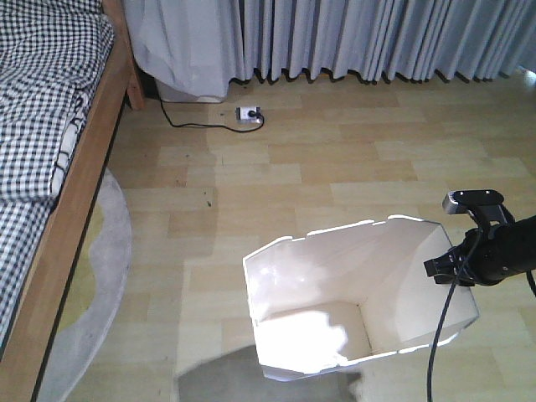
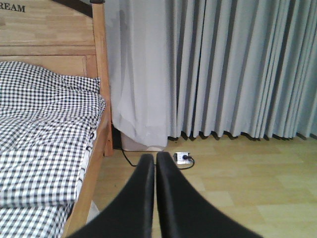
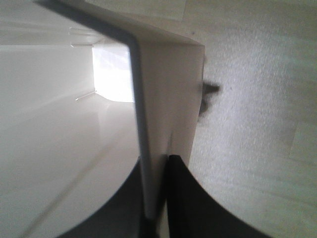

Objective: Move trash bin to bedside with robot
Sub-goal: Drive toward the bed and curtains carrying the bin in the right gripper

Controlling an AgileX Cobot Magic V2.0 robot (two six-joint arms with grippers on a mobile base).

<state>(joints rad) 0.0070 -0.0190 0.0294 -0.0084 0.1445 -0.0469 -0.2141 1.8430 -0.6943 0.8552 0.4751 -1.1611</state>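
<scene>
The white trash bin [image 1: 335, 276] sits in the lower middle of the front view, held up above the wooden floor [image 1: 335, 159] and well apart from the bed [image 1: 50, 126], which runs down the left edge of the frame with its checked bedding and light wooden side rail. The bin's open mouth tips towards the camera, so its pale inside and its bottom are both visible. A dark shadow lies under it at the bottom edge of the frame. It is lifted clear of the floor.

The right tool [image 1: 448, 266] comes in from the right edge of the frame and has the bin by its rim. The right wrist view makes this plain: the right tool [image 3: 161, 163] is pinched narrow across the thin wall of the trash bin [image 3: 163, 89], one finger inside and one outside. The left tool [image 2: 155, 161] has its fingers pressed together with nothing between them, pointing at the curtains [image 2: 223, 69], with the bed [image 2: 44, 124] off to the left of that view.

To my eye the grasp is made and the carry is the step in hand. The next move calls for taking the bin leftwards in the frame towards the bed rail, past the grey rug [image 1: 113, 251], without letting the slim wall slip or flex out of that pinch.
</scene>
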